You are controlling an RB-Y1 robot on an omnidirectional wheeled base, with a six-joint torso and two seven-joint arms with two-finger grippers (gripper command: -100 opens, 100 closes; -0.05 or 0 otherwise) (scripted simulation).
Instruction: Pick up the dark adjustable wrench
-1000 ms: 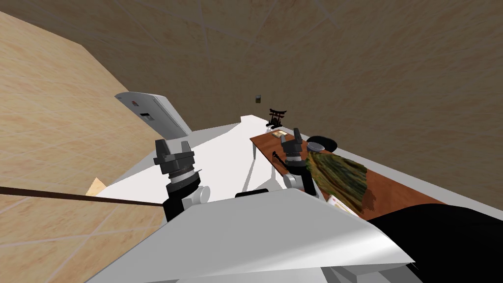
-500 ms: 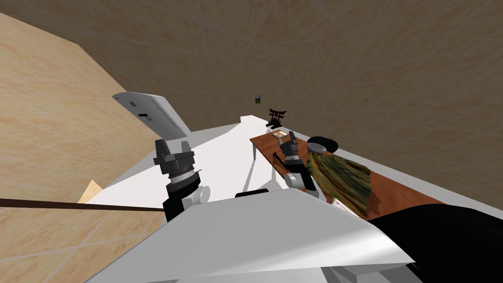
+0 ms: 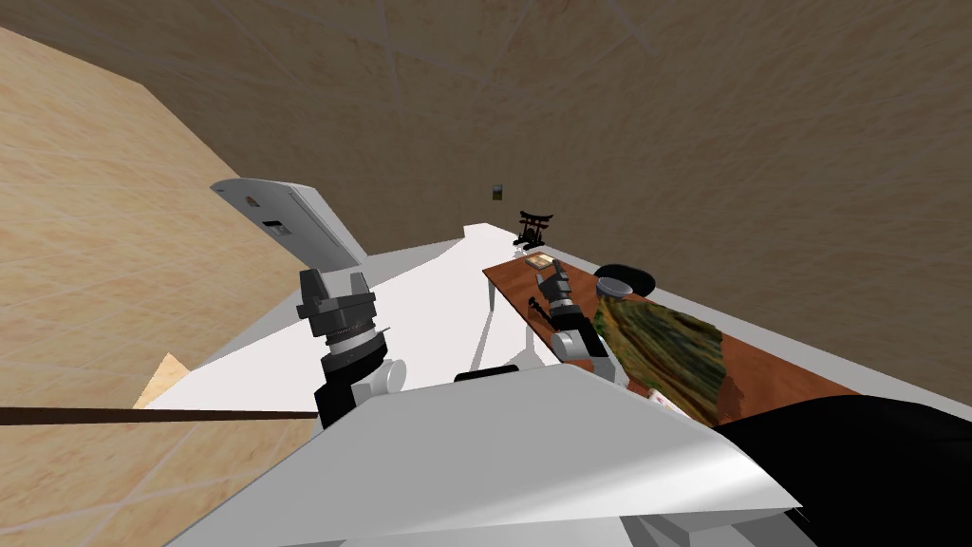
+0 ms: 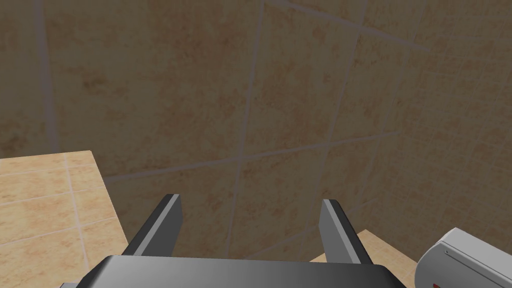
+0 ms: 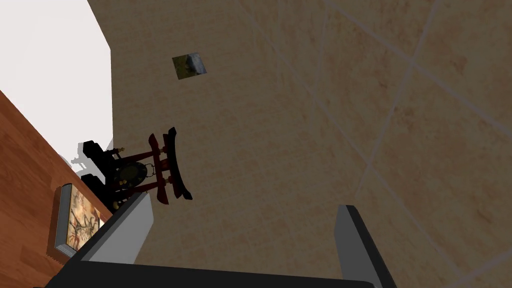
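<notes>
A brown wooden table (image 3: pixel 759 366) is noted along a tiled wall (image 3: pixel 712 142). By its far end a dark red, gate-shaped stand carrying a gong (image 5: pixel 161 167) is seen. A flat framed picture (image 5: pixel 75 222) is laid on the tabletop near it. A dark round object with a grey disc (image 3: pixel 622 280) and a mottled green-brown mass (image 3: pixel 664 347) are recorded further along the table. A white appliance (image 3: pixel 289 220) is set against the lighter wall. A small picture (image 5: pixel 189 65) is fixed high on the tiled wall. A black area (image 3: pixel 854 465) is observed past the table's near end.
</notes>
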